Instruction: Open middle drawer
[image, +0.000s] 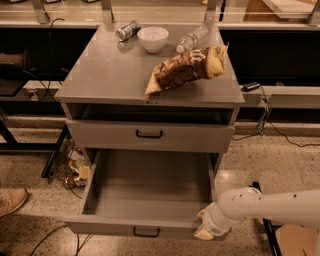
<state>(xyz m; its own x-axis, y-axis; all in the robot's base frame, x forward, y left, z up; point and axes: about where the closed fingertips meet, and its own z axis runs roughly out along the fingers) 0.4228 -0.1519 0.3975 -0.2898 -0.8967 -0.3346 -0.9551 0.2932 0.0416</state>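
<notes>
Middle drawer (150, 192): pulled far out of the desk (100, 75).
Claw (204, 229): at the drawer's front right corner.
Claw state: opening.

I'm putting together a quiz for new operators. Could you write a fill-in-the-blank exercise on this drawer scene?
1. The middle drawer stands ____, not shut.
2. In the camera view, the gripper is at that drawer's front ____ corner.
3. On the cabinet top, a white ____ stands between the can and the plastic bottle.

Missing words: open; right; bowl.
</notes>
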